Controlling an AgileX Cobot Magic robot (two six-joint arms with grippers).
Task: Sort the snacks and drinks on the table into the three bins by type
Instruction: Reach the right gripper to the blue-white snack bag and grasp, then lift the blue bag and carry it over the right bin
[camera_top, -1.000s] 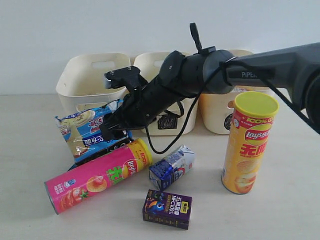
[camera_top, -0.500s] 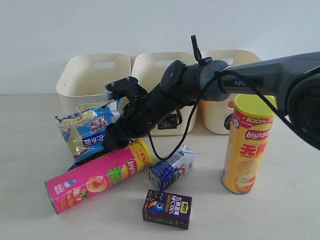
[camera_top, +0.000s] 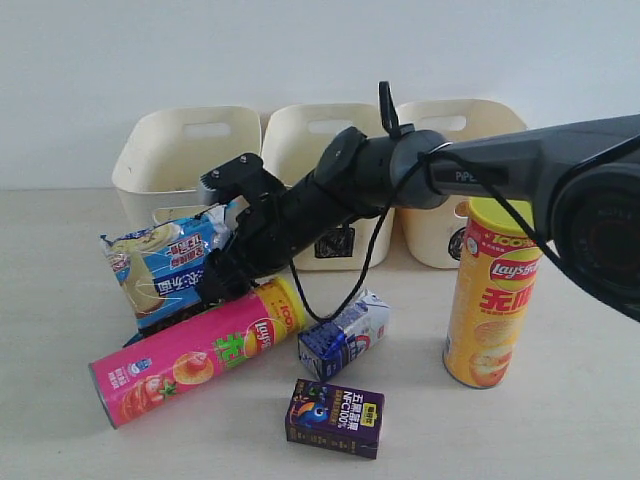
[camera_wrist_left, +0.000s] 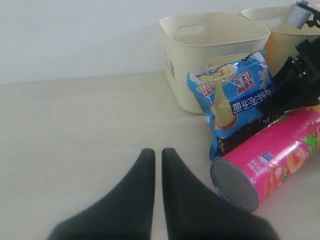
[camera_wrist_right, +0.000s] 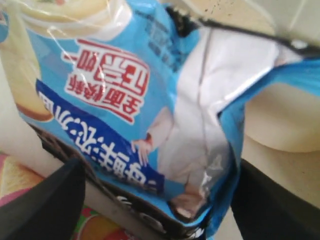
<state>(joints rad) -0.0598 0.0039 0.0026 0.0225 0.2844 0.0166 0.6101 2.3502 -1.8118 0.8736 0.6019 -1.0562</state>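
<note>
The blue-white snack bag (camera_top: 160, 270) (camera_wrist_left: 235, 100) leans against the lying pink chip tube (camera_top: 195, 350) (camera_wrist_left: 270, 155). My right gripper (camera_top: 218, 283) (camera_wrist_right: 155, 200) is open, one finger (camera_wrist_right: 50, 200) on each side of the bag's (camera_wrist_right: 150, 100) lower end. The yellow chip tube (camera_top: 495, 300) stands at the right. In front lie the blue-and-white carton (camera_top: 345, 335) and the purple carton (camera_top: 335, 417). Three cream bins stand at the back: left (camera_top: 185, 150), middle (camera_top: 300, 130), right (camera_top: 440, 225). My left gripper (camera_wrist_left: 157, 152) is shut and empty above bare table.
The right arm (camera_top: 400, 170) reaches across in front of the middle bin, trailing a black cable (camera_top: 330, 295). The left bin (camera_wrist_left: 210, 35) stands just behind the bag. A pale wall runs behind the bins.
The right gripper has moved left and lower onto the blue-white bag. The bag has shifted left and tilted. The left gripper has stayed shut.
</note>
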